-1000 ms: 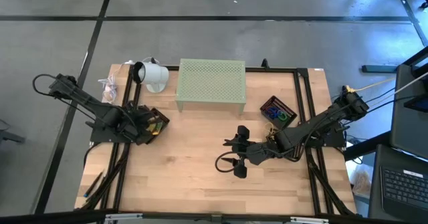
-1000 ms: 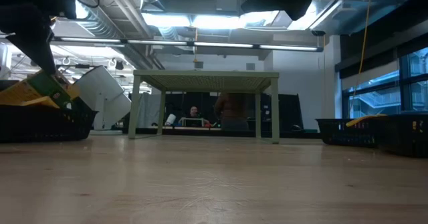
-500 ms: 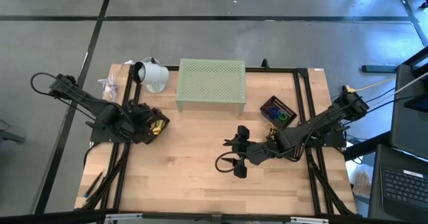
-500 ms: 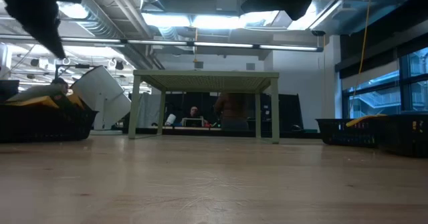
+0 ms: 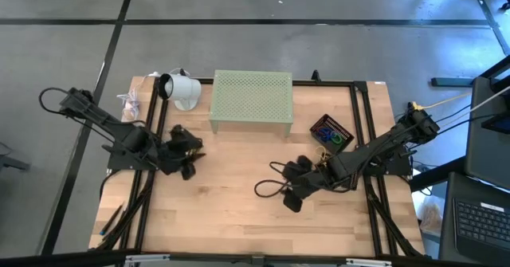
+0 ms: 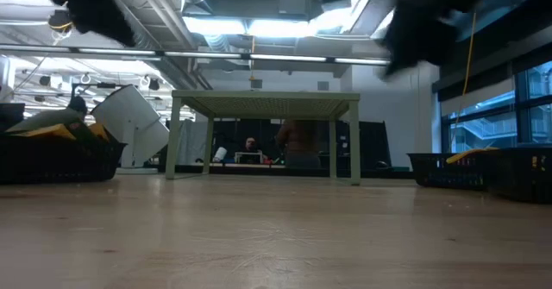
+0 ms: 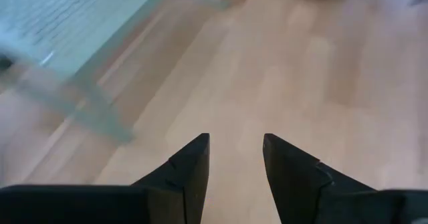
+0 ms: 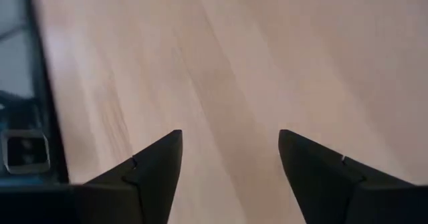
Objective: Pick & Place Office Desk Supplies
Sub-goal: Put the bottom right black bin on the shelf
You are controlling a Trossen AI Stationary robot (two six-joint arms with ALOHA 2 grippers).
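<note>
Left end effector (image 5: 189,157) hovers over bare wood just off the left black mesh tray (image 6: 52,161), fingers (image 7: 190,167) spread, nothing between them. The tray holds yellow-green boxes (image 6: 47,130), visible in the low view.

Right end effector (image 5: 292,189) sits mid-surface (image 5: 239,211), fingers (image 8: 157,167) apart, also empty; its wrist view shows mostly bare wood.

Remaining office desk supplies (image 5: 331,134), the coloured clip rings, sit in the right mesh tray (image 5: 341,127) near the right corner of the pale green perforated stand (image 5: 251,98).

Key relation: the clip rings lie behind the right end effector, back toward that arm's base and nearer the stand. The right arm is clearly closer; the left is well apart across the surface. The rings' long axis can't be resolved at this range.

Judgement: the next pick likely belongs to the right arm, which must turn back toward its tray.
</note>
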